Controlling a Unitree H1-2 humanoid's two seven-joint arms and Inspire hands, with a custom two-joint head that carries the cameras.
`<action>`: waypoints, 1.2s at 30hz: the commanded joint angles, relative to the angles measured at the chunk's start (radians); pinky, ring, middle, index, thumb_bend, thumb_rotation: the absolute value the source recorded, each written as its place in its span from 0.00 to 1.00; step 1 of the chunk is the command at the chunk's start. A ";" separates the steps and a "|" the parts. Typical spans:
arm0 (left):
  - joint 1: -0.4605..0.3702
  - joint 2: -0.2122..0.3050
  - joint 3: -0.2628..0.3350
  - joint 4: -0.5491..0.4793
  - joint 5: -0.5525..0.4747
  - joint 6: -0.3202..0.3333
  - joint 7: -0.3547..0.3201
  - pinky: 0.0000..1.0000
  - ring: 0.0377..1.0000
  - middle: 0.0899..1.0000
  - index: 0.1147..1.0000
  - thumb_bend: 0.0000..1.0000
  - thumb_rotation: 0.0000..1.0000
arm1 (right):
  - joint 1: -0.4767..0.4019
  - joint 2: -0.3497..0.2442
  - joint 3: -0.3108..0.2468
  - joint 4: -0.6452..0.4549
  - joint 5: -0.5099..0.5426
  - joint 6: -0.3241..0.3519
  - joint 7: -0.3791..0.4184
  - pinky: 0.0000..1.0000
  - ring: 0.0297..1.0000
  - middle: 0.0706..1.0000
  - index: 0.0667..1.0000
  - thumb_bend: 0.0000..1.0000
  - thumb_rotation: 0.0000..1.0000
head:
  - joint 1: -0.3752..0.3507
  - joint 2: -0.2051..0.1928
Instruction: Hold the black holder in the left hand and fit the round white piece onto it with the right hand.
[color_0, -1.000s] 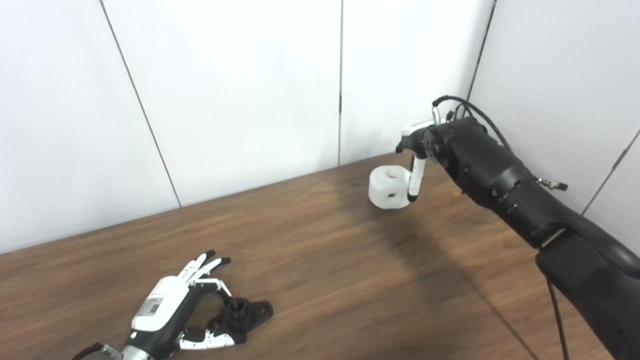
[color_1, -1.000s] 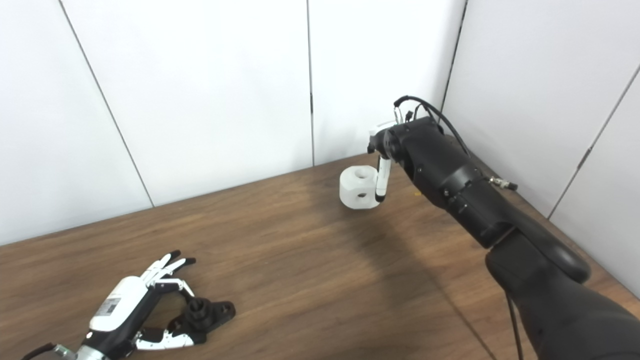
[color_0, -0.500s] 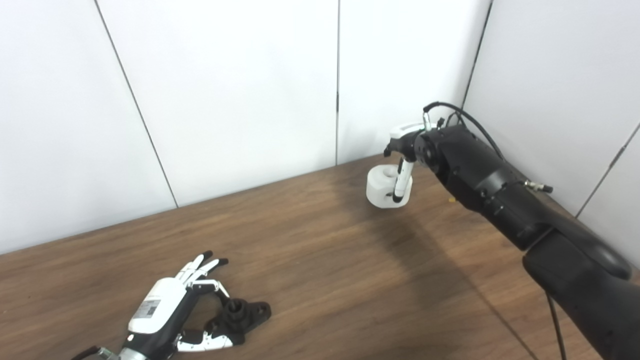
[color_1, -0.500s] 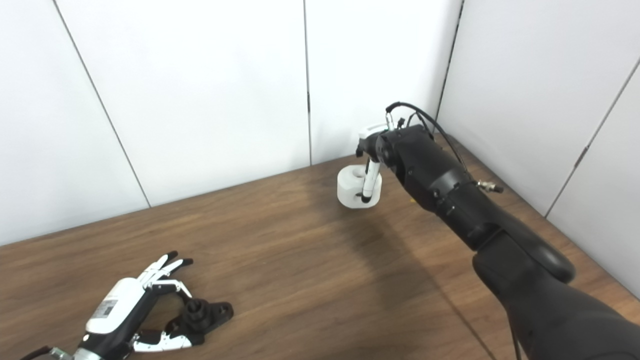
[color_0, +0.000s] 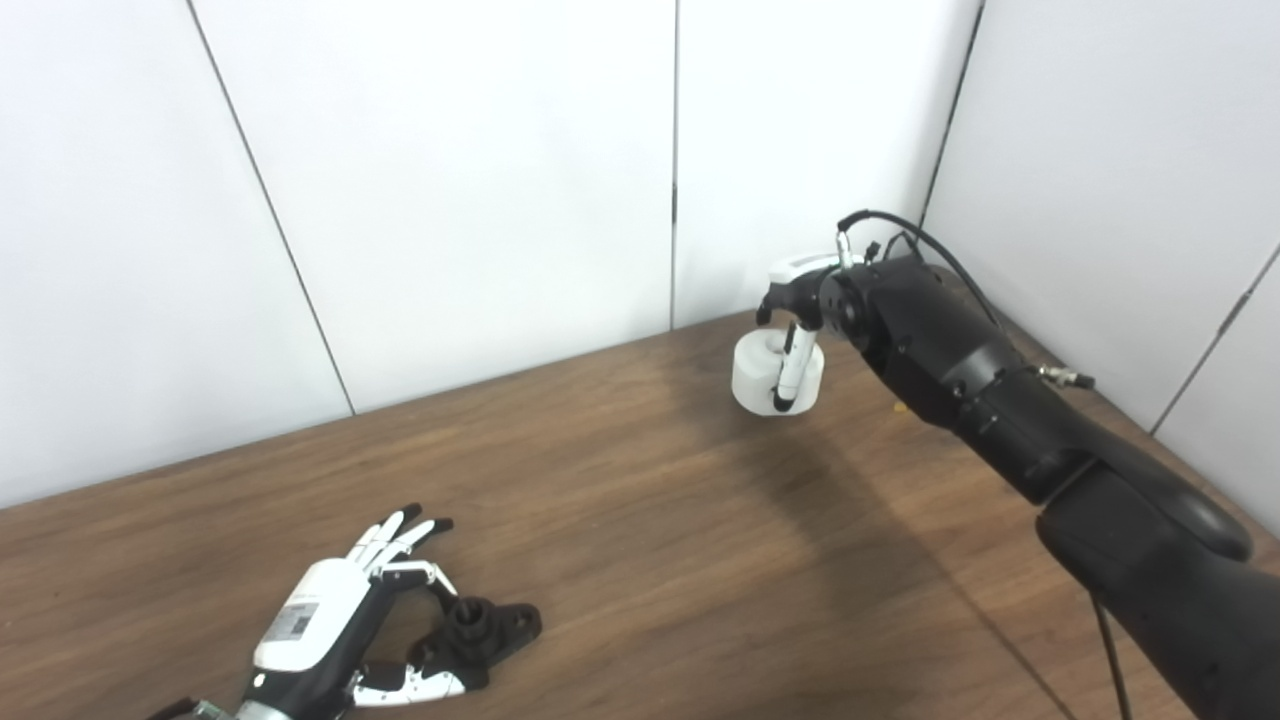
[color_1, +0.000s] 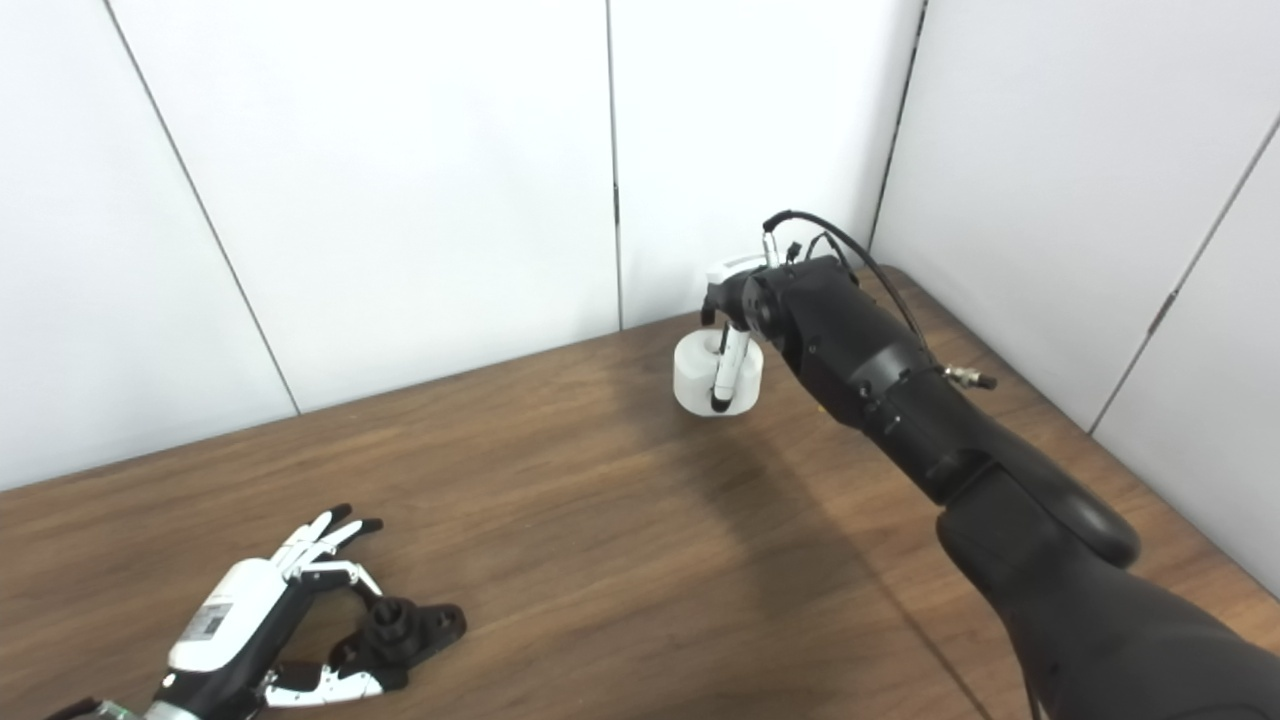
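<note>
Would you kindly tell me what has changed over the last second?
The right hand has closed onto the round white piece, a finger now lying across its front, and the piece has turned. The left hand has stayed by the black holder on the table.

Dark wood table (color_0: 640, 520); white panel walls (color_0: 480, 170) with dark seams.

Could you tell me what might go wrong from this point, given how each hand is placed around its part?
1. The right hand holds the round white piece from above, with one of its fingers down the side. That grip looks light, so the piece may slip or tilt.
2. The black holder lies on the table; the left hand is around it but may not have it firmly. It could slide away as the fingers close.
</note>
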 joint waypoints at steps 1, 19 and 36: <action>0.106 0.038 -0.030 0.075 0.045 0.083 -0.070 0.99 1.00 0.92 0.42 0.52 0.06 | -0.035 -0.023 -0.007 -0.027 -0.004 0.007 -0.023 0.92 0.96 0.98 0.84 0.94 0.31 | -0.001 0.001; 0.114 0.049 -0.028 0.080 0.038 0.067 -0.061 0.99 1.00 0.91 0.42 0.52 0.06 | -0.013 -0.031 -0.006 -0.046 -0.009 0.022 -0.014 0.91 0.95 0.93 0.73 0.89 0.26 | -0.002 0.014; 0.120 0.037 -0.035 0.067 0.047 0.077 -0.056 0.97 1.00 0.91 0.42 0.52 0.06 | 0.062 -0.034 -0.069 -0.058 0.038 -0.084 -0.292 0.81 0.81 0.73 0.45 0.52 0.14 | 0.003 0.021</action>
